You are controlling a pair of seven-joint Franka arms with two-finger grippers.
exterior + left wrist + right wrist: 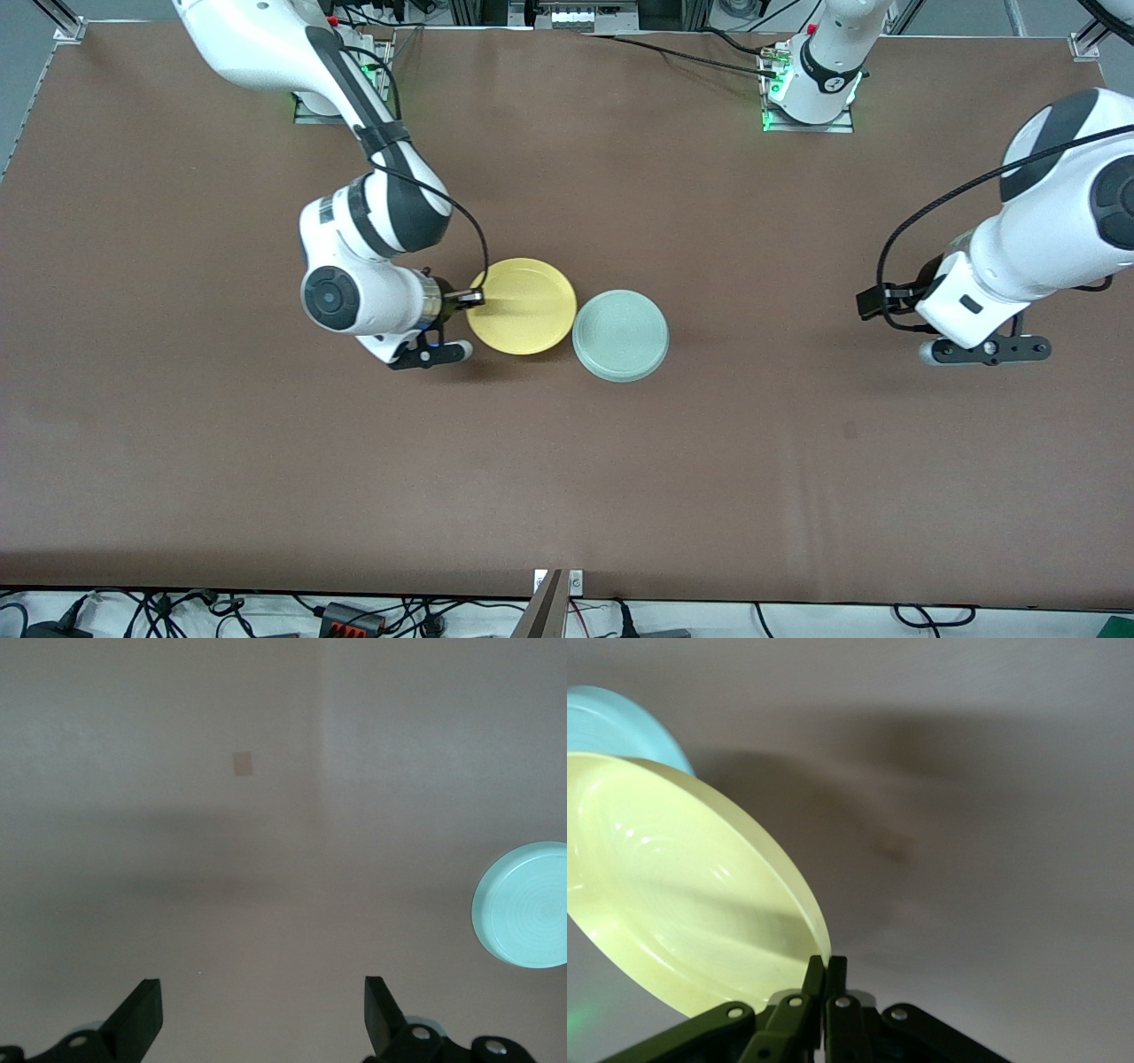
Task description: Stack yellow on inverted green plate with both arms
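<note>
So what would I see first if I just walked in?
Probably the round bright yellow plastic plate near the table's middle, its rim pinched by the right gripper. Right beside it, toward the left arm's end, the round pale mint-green plastic plate lies upside down. The left gripper waits open over bare tablecloth.

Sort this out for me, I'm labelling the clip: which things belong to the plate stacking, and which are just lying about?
Part of the job:
- yellow plate, its rim pinched by the right gripper
- green plate, upside down on the table
- left gripper, open, waiting over bare table

Lying about:
- brown table cover
- cables along the table's near edge
</note>
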